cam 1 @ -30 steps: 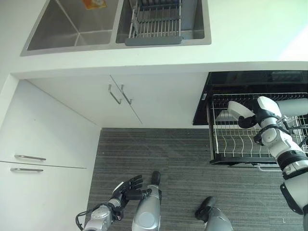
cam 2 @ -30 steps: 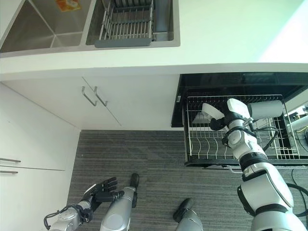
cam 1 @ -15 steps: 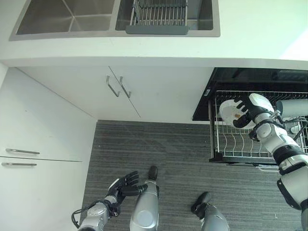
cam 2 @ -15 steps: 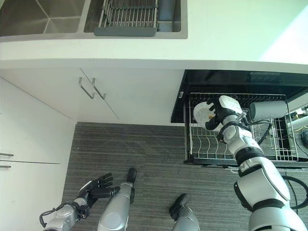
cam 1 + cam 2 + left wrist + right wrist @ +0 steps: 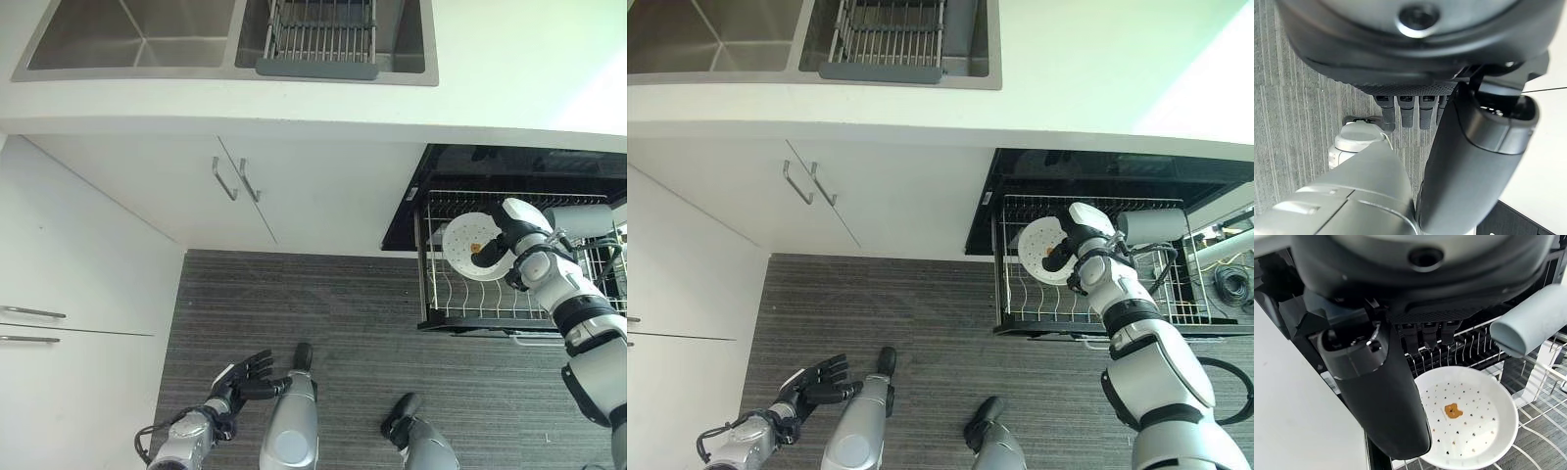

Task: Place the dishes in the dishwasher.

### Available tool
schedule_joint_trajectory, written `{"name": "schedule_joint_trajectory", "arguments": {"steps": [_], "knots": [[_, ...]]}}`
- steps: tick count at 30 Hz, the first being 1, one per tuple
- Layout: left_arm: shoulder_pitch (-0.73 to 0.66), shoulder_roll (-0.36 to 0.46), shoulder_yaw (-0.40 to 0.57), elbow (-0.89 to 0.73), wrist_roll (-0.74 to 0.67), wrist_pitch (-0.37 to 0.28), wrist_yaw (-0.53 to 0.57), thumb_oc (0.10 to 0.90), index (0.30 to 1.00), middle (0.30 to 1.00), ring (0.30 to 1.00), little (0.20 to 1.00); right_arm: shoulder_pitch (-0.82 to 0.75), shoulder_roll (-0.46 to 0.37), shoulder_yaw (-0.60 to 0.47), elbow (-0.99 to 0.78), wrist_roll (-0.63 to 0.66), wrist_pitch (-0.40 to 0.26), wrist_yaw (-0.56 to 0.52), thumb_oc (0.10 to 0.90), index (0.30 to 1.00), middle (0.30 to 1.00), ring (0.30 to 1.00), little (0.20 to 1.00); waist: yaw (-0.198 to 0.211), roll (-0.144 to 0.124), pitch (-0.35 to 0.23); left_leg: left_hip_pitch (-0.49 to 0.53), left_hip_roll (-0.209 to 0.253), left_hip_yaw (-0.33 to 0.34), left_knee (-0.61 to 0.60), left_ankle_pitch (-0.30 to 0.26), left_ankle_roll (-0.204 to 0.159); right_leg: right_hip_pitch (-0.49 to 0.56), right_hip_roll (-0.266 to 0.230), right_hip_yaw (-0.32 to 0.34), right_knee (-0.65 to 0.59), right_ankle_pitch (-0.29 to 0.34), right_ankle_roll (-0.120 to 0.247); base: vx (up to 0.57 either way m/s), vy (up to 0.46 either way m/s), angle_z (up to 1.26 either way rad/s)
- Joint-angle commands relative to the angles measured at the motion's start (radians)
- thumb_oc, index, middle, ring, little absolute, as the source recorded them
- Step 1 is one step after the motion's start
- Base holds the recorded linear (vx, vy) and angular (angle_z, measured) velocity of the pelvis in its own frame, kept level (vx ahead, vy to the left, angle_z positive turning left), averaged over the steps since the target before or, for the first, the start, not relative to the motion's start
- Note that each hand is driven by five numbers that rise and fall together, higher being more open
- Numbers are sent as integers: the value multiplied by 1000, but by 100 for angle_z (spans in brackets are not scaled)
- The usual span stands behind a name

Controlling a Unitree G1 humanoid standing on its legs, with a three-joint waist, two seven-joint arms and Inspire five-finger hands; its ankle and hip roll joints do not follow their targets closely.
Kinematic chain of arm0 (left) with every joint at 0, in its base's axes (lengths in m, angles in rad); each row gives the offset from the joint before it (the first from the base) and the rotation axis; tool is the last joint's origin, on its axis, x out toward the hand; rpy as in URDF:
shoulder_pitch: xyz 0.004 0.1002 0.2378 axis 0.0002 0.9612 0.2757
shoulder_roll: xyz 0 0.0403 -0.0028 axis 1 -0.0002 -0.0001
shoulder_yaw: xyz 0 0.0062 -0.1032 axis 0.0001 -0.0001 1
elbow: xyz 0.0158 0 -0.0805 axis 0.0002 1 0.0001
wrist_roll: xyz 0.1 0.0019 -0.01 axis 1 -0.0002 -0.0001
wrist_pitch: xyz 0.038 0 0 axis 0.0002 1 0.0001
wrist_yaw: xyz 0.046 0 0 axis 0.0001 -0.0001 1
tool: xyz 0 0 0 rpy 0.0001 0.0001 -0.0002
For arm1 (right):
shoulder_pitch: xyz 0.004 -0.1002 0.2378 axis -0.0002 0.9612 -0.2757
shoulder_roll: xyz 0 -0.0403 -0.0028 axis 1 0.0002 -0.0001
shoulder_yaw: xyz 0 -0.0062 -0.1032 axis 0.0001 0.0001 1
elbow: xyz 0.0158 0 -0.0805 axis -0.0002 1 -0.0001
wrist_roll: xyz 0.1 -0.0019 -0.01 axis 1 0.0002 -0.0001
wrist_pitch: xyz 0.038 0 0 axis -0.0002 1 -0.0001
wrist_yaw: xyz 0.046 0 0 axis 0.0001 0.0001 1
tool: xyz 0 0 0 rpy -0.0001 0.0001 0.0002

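A white plate (image 5: 470,248) with small dots and a brown bear mark in its middle (image 5: 1469,426) lies in the left part of the pulled-out dishwasher rack (image 5: 468,302). My right hand (image 5: 511,238) is open over its rim. A pale grey cup (image 5: 584,219) lies on its side in the rack, just right of the hand. My left hand (image 5: 241,376) hangs low over the floor, open and holding nothing.
The dishwasher's dark opening (image 5: 509,166) sits under the white counter (image 5: 509,69). A double sink (image 5: 127,39) holds a wire drainer (image 5: 317,39). White cabinet doors with bar handles (image 5: 233,178) stand to the left. Grey striped floor (image 5: 323,304) lies in front.
My right hand has opened and let go of the plate, which now lies face-up on the rack's left side. The camera has shifted a little. My left hand stays low.
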Motion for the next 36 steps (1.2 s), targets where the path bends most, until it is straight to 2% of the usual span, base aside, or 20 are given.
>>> {"name": "schedule_joint_trajectory", "arguments": {"steps": [1, 4, 5, 7, 10, 13, 14, 17, 20, 23, 24, 31, 33, 34, 36], "knots": [[66, 43, -6, 6, 15, -8, 8, 800, 900, 900, 900, 900, -62, -62, -16, -55, 97, 7, 9, 800, 900, 900, 900, 900, -2, -6, -54, -2, -6, -72, 20, -142, 4, 11, 22, 64, -8, -73, 50, -26, -7, -7], [80, 43, 15, 9, 27, -1, 16, 800, 900, 900, 900, 900, -27, -88, -39, -124, 136, 36, 36, 800, 900, 900, 900, 900, -14, -21, -65, 11, 2, -62, 20, -146, 3, 21, 28, 68, -8, -75, 49, -11, -9, -3], [93, 41, 32, 9, 37, 2, 22, 800, 900, 900, 900, 900, 12, -104, -63, -187, 182, 70, 45, 800, 900, 900, 900, 900, -25, -30, -73, 22, 5, -57, 20, -150, 2, 28, 31, 72, -8, -76, 49, 13, -11, -4], [132, 24, 81, 12, 47, 6, 42, 800, 900, 900, 900, 900, 155, -138, -173, -393, 257, 159, 76, 800, 900, 900, 900, 900, -66, -47, -93, 58, 18, -36, 20, -159, 1, 50, 42, 91, -8, -81, 46, 60, 8, -10], [184, -7, 149, 17, 73, 7, 54, 800, 900, 900, 900, 900, 408, -134, -372, -638, 250, 230, 72, 800, 900, 900, 900, 900, -120, -60, -119, 101, 32, -11, 20, -173, 3, 70, 55, 119, -8, -86, 45, 76, 8, -32], [207, -31, 186, 32, 97, 2, 55, 800, 900, 900, 900, 900, 564, -108, -491, -770, 225, 275, 64, 800, 900, 900, 900, 900, -158, -65, -137, 117, 39, 6, 20, -178, 7, 72, 58, 137, -8, -85, 46, 43, 8, -26], [230, -54, 212, 46, 118, -10, 57, 800, 900, 900, 900, 900, 700, -86, -594, -865, 202, 310, 69, 800, 900, 900, 900, 900, -189, -65, -150, 140, 46, 26, 20, -187, 8, 79, 60, 151, -8, -86, 49, 65, 8, -36], [241, -71, 233, 61, 128, -14, 57, 800, 900, 900, 900, 900, 808, -60, -688, -922, 168, 351, 62, 800, 900, 900, 900, 900, -223, -59, -160, 172, 56, 55, 20, -202, 6, 92, 61, 167, -8, -93, 55, 35, 14, -33], [245, -81, 241, 67, 135, -19, 58, 800, 900, 900, 900, 900, 864, -38, -731, -932, 126, 387, 49, 800, 900, 900, 900, 900, -242, -53, -167, 187, 58, 70, 20, -207, 6, 97, 61, 175, -8, -95, 57, 17, 20, -23], [247, -87, 243, 62, 135, -11, 64, 800, 900, 900, 900, 900, 905, -5, -756, -937, 176, 432, 63, 800, 900, 900, 900, 900, -261, -46, -174, 199, 60, 83, 20, -209, 6, 102, 61, 185, -8, -97, 56, 15, 17, -17], [243, -93, 240, 68, 131, -14, 72, 800, 900, 900, 900, 900, 921, 31, -758, -922, 179, 453, 56, 800, 900, 900, 900, 900, -270, -44, -175, 205, 61, 88, 20, -206, 6, 104, 62, 190, -8, -95, 53, 42, 9, -18], [241, -93, 230, 69, 145, 16, 77, 800, 900, 900, 900, 900, 942, 100, -707, -792, 150, 499, 76, 800, 900, 900, 900, 900, -274, -34, -182, 234, 54, 94, 20, -215, 6, 130, 62, 189, -8, -105, 50, 34, 2, -1], [231, -89, 213, 77, 145, 27, 78, 800, 900, 900, 900, 900, 916, 109, -666, -701, 183, 499, 73, 800, 900, 900, 900, 900, -265, -32, -183, 236, 50, 89, 20, -211, 6, 135, 58, 181, -8, -104, 47, 59, -6, 5], [208, -80, 181, 97, 144, 35, 75, 800, 900, 900, 900, 900, 861, 126, -602, -520, 266, 490, 68, 800, 900, 900, 900, 900, -240, -28, -186, 246, 44, 78, 20, -216, 5, 153, 55, 165, -8, -111, 46, 80, -19, 8], [185, -75, 150, 119, 158, 34, 75, 800, 900, 900, 900, 900, 798, 129, -548, -351, 320, 469, 62, 800, 900, 900, 900, 900, -214, -26, -189, 243, 38, 66, 20, -212, 5, 161, 48, 144, -8, -109, 45, 75, -29, 14]]}}
